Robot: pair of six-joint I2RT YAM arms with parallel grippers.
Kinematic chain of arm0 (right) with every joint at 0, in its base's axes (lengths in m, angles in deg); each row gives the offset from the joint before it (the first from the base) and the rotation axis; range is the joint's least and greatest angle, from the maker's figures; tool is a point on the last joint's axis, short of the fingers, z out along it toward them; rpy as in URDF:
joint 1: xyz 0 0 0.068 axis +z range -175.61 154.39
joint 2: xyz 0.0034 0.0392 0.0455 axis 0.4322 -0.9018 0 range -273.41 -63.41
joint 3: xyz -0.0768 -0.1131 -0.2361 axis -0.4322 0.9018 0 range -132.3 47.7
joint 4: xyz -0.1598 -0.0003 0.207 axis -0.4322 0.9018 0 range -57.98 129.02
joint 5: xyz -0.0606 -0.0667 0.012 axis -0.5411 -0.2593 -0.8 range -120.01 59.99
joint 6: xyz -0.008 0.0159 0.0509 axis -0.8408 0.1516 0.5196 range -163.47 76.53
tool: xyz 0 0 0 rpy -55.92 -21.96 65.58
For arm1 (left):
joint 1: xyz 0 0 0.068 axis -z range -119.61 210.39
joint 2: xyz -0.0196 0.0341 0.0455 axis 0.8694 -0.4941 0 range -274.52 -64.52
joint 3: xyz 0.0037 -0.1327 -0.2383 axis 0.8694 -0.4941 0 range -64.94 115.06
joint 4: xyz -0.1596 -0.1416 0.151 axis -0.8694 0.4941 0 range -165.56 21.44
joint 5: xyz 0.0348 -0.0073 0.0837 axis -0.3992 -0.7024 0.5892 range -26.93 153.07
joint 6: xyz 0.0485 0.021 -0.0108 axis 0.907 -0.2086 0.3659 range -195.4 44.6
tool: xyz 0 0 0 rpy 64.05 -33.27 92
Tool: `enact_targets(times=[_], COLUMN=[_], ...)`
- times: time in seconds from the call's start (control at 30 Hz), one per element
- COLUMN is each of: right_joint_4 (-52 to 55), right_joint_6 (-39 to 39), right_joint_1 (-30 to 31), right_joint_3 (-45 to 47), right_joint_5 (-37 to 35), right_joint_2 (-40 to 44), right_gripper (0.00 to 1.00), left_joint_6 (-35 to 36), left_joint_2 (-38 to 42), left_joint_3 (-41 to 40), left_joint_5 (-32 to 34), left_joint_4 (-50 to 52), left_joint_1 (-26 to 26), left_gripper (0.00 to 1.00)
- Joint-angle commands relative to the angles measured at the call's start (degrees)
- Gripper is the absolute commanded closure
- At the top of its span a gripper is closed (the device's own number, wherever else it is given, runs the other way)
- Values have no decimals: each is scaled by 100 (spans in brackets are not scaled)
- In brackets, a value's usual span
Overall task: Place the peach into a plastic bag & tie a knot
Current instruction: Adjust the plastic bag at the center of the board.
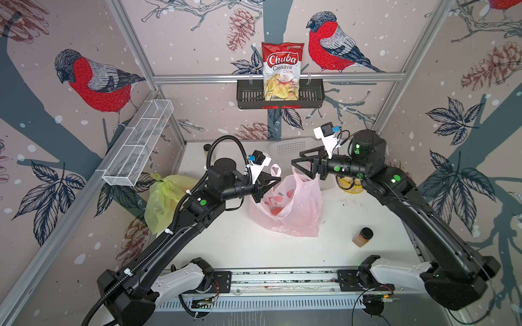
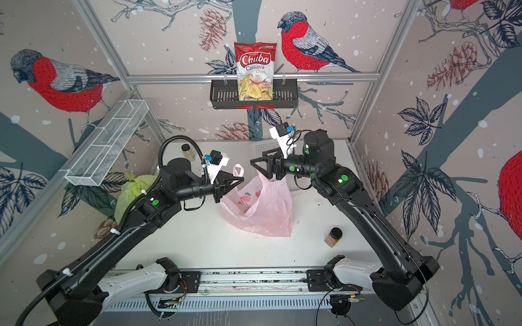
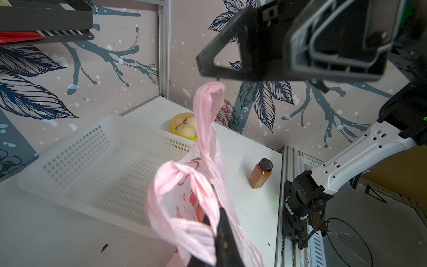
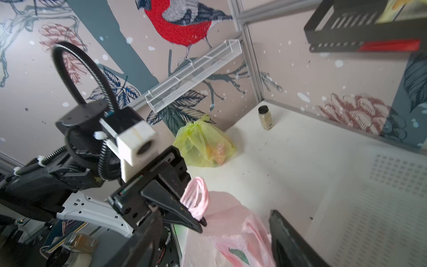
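**Pink bag held up by one handle, knot not yet tied**

The pink plastic bag (image 1: 293,209) is stood at the centre of the white table (image 1: 254,248). A reddish round shape low inside it, seen through the film, is taken to be the peach (image 1: 275,211). One handle (image 4: 196,198) is pinched in the closed left gripper (image 1: 277,180) at the bag's 10 o'clock, evidently so that the mouth is held up for tying. The right gripper (image 1: 296,158), at 1 o'clock, is spread wide. The other handle (image 3: 208,111) is drawn up to one of its fingers, though whether it hangs there cannot be told. No knot is seen.

A yellow-green bag (image 1: 162,197) lies at 9 o'clock, a spice jar (image 1: 363,237) at 4 o'clock and a white basket (image 3: 69,148) at 12 o'clock. The booth is walled with bullfinch wallpaper, and a chips bag (image 1: 282,70) is shelved at 12 o'clock.
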Motion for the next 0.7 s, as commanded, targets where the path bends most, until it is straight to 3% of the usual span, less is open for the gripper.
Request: enact_targets(times=[0.0, 0.4, 0.53, 0.67], right_joint_4=[-51, 56, -109, -232], right_joint_6=[40, 167, 201, 272], right_joint_1=[18, 667, 741, 752], right_joint_3=[-190, -349, -282, -269], right_joint_5=[-314, 296, 491, 610], right_joint_2=[32, -1065, -1103, -1103], right_gripper=[28, 32, 44, 78], left_joint_6=[91, 109, 109, 100], left_joint_2=[26, 103, 125, 143], left_joint_3=[33, 64, 40, 51], left_joint_5=[-205, -375, -350, -371], left_joint_4=[-365, -351, -347, -330], left_joint_1=[7, 8, 6, 0], left_gripper=[100, 100, 100, 100])
